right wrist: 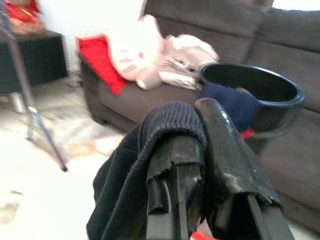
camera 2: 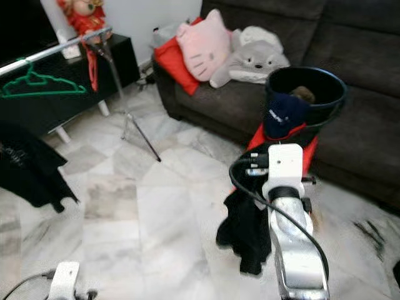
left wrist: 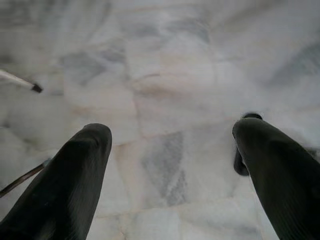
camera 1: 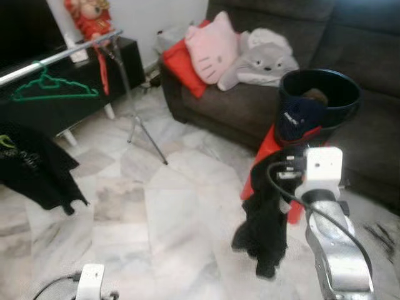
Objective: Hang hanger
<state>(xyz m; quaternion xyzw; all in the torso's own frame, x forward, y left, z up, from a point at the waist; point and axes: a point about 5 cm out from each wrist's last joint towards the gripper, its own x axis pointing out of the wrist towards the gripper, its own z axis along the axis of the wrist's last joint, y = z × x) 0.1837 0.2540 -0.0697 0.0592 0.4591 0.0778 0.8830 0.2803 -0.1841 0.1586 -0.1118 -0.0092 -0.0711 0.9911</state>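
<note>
- Hanger [camera 1: 53, 87], green and bare, hung on the silver rail [camera 1: 59, 55] of the clothes rack at my far left in the left eye view, well apart from my right hand [camera 1: 275, 187]. That hand held a black garment [camera 1: 265, 228] up in front of the sofa [camera 1: 350, 37], beside a black basket [camera 1: 322, 94] with a navy cloth over its rim. White lettering showed on that cloth, too small for me to read.
- The right eye view showed the same layout: another black garment [camera 2: 28, 169] already hung under the rail, with a pale mark I could not read.
- In the left wrist view my left hand [left wrist: 170, 170] hung low over the marble floor [left wrist: 165, 75], fingers spread wide and holding nothing.
- In the right wrist view my right hand's fingers [right wrist: 220, 140] were clamped together on a fold of the black garment.
- I judged the step to be carrying the garment across to the rail. Doing it well meant keeping the pinch firm, lifting the cloth off the floor, and turning left squarely toward the rack before reaching for the hanger.
</note>
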